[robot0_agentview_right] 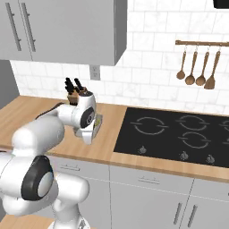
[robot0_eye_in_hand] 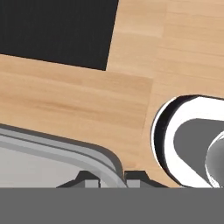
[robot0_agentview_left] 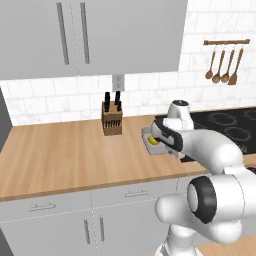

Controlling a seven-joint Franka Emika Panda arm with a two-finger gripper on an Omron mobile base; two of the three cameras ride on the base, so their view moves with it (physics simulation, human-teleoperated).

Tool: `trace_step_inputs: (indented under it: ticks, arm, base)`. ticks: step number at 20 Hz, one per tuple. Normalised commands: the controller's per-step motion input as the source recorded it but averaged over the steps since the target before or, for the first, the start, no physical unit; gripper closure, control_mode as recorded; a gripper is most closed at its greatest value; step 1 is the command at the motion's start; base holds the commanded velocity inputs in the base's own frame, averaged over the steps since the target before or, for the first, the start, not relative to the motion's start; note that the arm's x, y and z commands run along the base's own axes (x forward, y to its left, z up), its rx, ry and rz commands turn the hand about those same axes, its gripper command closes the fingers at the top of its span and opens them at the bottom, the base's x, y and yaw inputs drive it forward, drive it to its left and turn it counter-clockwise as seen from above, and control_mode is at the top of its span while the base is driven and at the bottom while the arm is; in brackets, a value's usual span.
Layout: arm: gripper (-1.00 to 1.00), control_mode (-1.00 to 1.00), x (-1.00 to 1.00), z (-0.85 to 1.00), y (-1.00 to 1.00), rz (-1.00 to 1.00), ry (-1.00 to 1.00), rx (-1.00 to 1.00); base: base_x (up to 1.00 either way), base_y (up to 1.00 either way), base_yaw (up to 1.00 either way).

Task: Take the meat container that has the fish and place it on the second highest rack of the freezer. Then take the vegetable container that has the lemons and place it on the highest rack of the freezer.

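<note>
The vegetable container [robot0_agentview_left: 147,133] lies on the wooden counter just left of the cooktop, and a yellow lemon [robot0_agentview_left: 153,140] peeks out under my hand. In the hand view its light-grey rounded corner [robot0_eye_in_hand: 52,154] runs to the bottom edge. My gripper [robot0_eye_in_hand: 112,178] is low over that corner, its two dark fingertips [robot0_eye_in_hand: 87,178] close on either side of the rim, shut on it. In the right base view my hand covers most of the tray [robot0_agentview_right: 97,121]. The meat container with the fish is out of view.
A wooden knife block [robot0_agentview_left: 111,119] stands behind the tray at the wall. The black cooktop [robot0_agentview_right: 179,132] lies right beside the tray. Wooden utensils [robot0_agentview_right: 197,67] hang on a rail above it. Grey upper cabinets [robot0_agentview_left: 100,35] overhang the counter. A dark grey panel [robot0_agentview_left: 3,117] borders the counter's left end.
</note>
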Motion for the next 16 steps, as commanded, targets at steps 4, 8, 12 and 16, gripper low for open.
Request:
trace_step_inputs:
  ticks: [4, 8, 12, 16]
  arm:
    - [1.00, -1.00, -0.56, 1.00, 0.00, 0.16, 0.00, 0.03]
    - [1.00, -1.00, -0.37, 1.00, 0.00, 0.20, 0.05, 0.05]
    - [1.00, -1.00, -0.33, 1.00, 0.00, 0.22, 0.11, 0.04]
    - [1.00, -1.00, -0.39, 1.00, 0.02, 0.30, 0.11, 0.01]
  base:
    - [0.00, 0.00, 0.00]
    - [0.00, 0.00, 0.00]
    - [0.00, 0.00, 0.00]
    - [0.00, 0.00, 0.00]
